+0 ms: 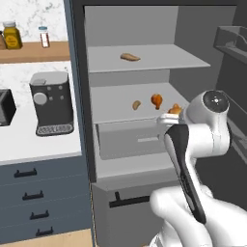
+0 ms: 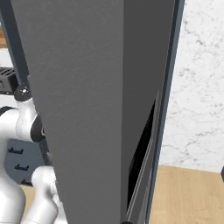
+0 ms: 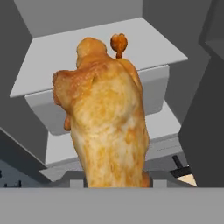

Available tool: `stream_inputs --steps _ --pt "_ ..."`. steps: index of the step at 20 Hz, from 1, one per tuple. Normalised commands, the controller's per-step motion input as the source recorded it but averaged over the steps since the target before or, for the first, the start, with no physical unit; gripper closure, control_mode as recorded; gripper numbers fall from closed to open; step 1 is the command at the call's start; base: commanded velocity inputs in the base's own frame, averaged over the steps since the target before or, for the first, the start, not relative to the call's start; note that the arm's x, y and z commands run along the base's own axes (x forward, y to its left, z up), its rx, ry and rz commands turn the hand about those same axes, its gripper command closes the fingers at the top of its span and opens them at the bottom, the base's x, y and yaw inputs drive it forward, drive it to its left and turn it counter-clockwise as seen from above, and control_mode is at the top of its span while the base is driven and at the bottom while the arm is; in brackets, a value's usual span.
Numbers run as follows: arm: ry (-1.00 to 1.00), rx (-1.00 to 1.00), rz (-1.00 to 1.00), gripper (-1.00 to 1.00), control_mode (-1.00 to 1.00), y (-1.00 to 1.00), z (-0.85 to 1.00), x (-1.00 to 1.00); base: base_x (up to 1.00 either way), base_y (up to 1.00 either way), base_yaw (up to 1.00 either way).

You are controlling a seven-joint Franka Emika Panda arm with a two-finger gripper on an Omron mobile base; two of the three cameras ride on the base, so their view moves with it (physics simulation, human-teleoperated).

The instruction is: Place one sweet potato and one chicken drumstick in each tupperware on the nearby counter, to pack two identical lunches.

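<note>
A glossy orange-brown chicken drumstick (image 3: pixel 107 118) looms right against the hand camera, rising from where the jaws sit, so it appears gripped, though the finger tips are hidden behind it. In the left base view it peeks out orange (image 1: pixel 174 109) beside the white arm's wrist, at the front edge of the grey middle fridge shelf (image 1: pixel 116 103). On that shelf lie a second drumstick (image 1: pixel 157 100) and a small tan-brown sweet potato (image 1: pixel 136 104); another tuber (image 1: pixel 130 57) lies on the shelf above.

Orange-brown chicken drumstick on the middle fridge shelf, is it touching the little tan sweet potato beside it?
Apart. The left base view shows bare grey shelf between the glossy orange-brown chicken drumstick and the small tan sweet potato.
</note>
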Motion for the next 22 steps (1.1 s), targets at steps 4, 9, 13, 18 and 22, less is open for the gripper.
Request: stream_inputs --steps 4,9,13,18,22 --pt "0.0 0.0 0.0 1.0 1.0 0.0 0.0 0.0 -1.0 0.29 0.03" --pt "0.0 0.0 0.0 1.0 1.0 0.0 0.0 0.0 -0.59 0.77 0.08" --pt "0.0 0.0 0.0 1.0 1.0 0.0 0.0 0.0 0.02 1.0 0.05" --pt "0.0 0.0 0.0 1.0 1.0 0.0 0.0 0.0 0.17 1.0 0.0" --pt "0.0 0.0 0.0 1.0 1.0 0.0 0.0 0.0 0.49 1.0 0.0"
